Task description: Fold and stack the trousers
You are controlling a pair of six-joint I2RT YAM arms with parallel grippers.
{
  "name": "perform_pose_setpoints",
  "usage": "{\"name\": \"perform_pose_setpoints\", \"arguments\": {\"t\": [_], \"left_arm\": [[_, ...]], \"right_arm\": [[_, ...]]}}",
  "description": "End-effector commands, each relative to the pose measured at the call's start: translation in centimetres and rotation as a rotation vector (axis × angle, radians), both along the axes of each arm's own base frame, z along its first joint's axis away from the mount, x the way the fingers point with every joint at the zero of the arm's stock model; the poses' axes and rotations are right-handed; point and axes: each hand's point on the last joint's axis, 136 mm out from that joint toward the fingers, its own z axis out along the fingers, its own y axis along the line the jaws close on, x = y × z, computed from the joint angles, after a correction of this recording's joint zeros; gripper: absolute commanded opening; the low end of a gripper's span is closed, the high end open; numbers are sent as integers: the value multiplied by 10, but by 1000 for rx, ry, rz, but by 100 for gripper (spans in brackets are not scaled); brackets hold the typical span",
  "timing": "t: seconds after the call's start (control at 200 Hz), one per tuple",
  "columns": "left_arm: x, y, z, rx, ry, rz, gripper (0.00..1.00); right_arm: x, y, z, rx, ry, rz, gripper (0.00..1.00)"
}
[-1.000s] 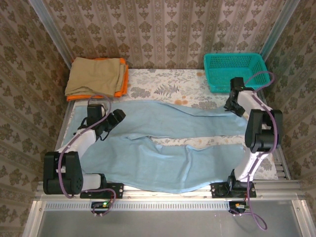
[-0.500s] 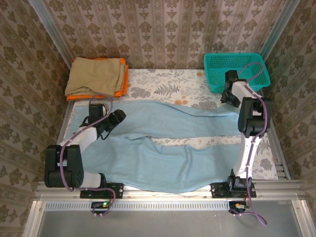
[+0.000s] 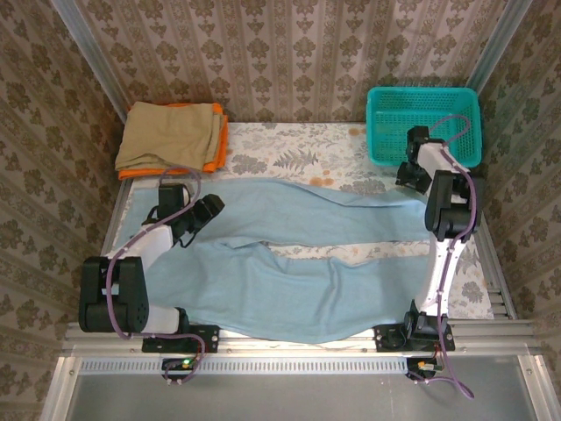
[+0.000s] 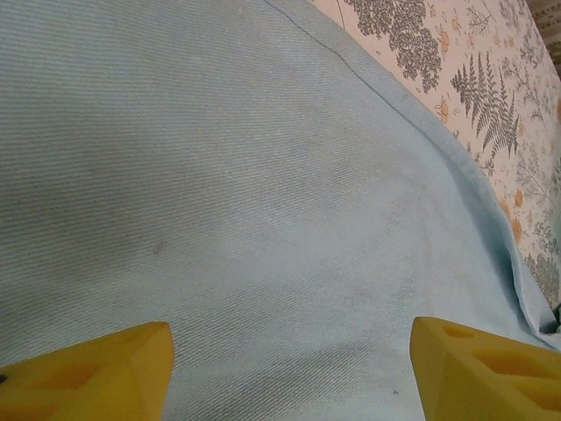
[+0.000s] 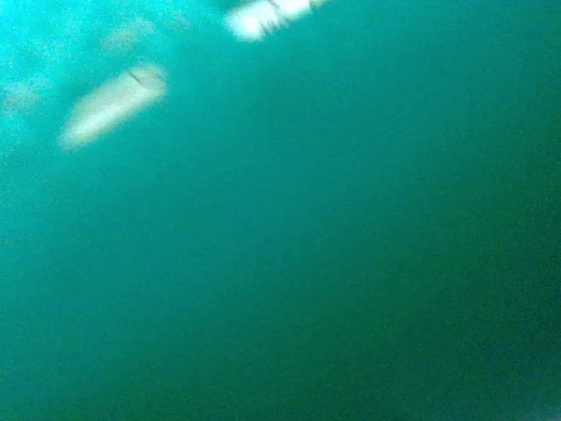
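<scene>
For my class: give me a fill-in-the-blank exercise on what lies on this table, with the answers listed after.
1. The pale blue trousers lie spread out, their ____ legs side by side.
2. The tan folded cloth rests on an ____ folded cloth.
3. A teal ____ stands at the far right corner.
4. Over the trousers, the left gripper has its yellow fingers ____, not shut.
Answers: two; orange; basket; open.

Lab rig (wallpapered panels (image 3: 289,53), metal frame (image 3: 298,337))
</scene>
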Motion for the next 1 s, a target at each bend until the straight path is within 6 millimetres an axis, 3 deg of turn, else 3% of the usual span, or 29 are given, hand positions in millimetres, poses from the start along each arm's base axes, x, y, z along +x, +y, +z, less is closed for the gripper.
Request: {"name": "perform_pose_setpoints", "arguments": {"t": [0.0, 0.2, 0.4, 0.515, 0.55, 0.6, 0.66, 0.765, 0.855, 0.995], "left_arm": [[8, -4, 13, -4, -45, -16, 71], [9, -4, 16, 4, -49, -23, 71], [9, -4, 15, 5, -44, -23, 71], [9, -3, 14, 15, -43, -23, 71], [9, -3, 13, 14, -44, -20, 71], [11, -3, 13, 10, -45, -20, 71], [13, -3, 12, 10, -40, -22, 71], [14, -6, 10, 3, -36, -32, 71], [14, -6, 9, 2, -33, -36, 70], [13, -6, 11, 6, -38, -39, 70]], "right_arm": [[-33, 6, -13, 83, 47, -24, 49], [-16, 11, -18, 125, 22, 8, 56], [14, 1, -11, 80, 51, 30, 59], [18, -3, -14, 79, 84, 24, 59], [17, -4, -18, 77, 97, 21, 48], [18, 2, -16, 93, 104, 43, 49], [18, 5, -17, 75, 106, 67, 42], [19, 7, -20, 83, 117, 76, 15], [19, 6, -18, 77, 113, 71, 0], [28, 1, 6, 33, 37, 64, 0]]}}
